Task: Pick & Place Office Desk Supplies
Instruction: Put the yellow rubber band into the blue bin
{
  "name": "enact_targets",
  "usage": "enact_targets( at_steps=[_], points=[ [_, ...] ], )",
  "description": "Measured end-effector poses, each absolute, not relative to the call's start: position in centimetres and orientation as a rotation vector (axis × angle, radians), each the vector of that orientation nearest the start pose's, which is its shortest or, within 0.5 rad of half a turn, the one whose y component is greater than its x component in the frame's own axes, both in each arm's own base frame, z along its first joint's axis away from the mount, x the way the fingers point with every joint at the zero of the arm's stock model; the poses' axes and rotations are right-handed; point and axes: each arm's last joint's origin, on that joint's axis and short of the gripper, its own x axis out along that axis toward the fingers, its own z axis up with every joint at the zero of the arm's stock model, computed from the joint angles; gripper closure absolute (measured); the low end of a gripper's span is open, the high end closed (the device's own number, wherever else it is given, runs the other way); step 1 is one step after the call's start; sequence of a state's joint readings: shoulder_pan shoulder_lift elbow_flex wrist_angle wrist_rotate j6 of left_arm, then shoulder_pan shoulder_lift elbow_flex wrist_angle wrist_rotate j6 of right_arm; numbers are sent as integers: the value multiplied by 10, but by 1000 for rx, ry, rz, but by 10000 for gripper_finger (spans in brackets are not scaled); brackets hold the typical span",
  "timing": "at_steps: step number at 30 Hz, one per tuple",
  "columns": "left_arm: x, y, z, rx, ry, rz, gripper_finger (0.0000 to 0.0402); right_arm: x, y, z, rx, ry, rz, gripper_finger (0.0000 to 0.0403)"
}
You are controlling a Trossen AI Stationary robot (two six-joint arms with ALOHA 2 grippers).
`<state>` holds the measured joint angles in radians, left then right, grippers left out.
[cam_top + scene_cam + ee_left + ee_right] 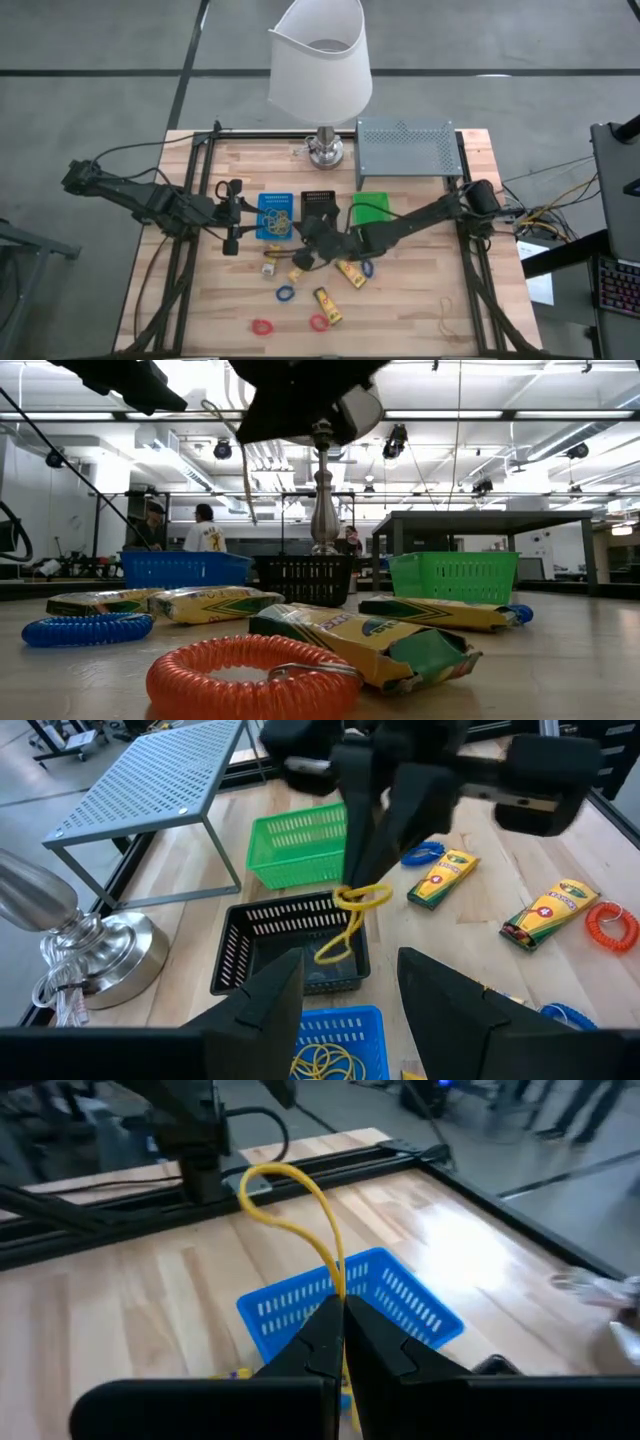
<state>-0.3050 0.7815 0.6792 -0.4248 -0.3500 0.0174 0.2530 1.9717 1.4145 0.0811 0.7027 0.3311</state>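
My right gripper reaches in from the table's right and is shut on a thin yellow rubber band, above the black tray and near the blue tray. The blue tray holds more yellow bands. My left gripper waits open at the table's left, with nothing between its fingers. Yellow packets lie flat on the wood, and so do blue rings and red rings. One loose band lies near the front right. My right gripper pinches the rubber band between its two shut fingertips. One loop stands out past the tips and a slack strand hangs below them. The fingers slant down from the table's right. The band is lifted off the table, over the black tray.
A green tray stands right of the black one. A lamp with a white shade and a grey perforated shelf stand at the far edge. Black rails run along both table sides. People stand in the room beyond.
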Motion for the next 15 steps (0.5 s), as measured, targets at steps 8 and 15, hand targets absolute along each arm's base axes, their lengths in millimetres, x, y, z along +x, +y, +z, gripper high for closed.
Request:
enact_targets(
  at_steps=[8,15],
  points=[
    [160,-40,276,186,499,40,233,435,60,209,171,331,-330,395],
    [160,-40,276,187,499,40,233,443,35,197,198,350,-287,395]
  ],
)
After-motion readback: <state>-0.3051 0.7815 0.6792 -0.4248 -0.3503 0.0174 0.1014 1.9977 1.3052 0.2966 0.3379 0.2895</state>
